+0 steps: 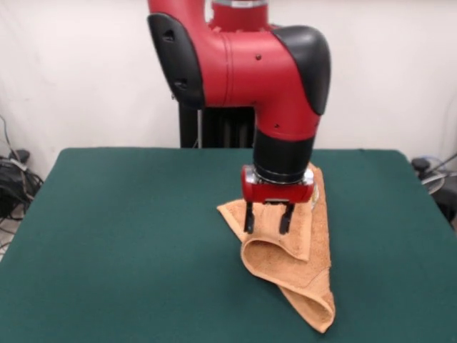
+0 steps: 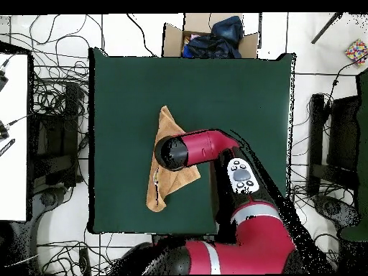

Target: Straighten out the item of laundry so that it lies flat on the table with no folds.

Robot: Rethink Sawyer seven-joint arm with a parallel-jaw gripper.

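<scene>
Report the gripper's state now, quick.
Gripper: open, both fingers pointing down over the folded towel, holding nothing.

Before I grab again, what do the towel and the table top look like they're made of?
The towel looks like soft looped terry in orange-tan: nubby matte surface, limp rounded folds. The table seems covered in dark green cloth, perhaps felt: flat, matte, no shine. The open gripper hangs just above the towel.
</scene>
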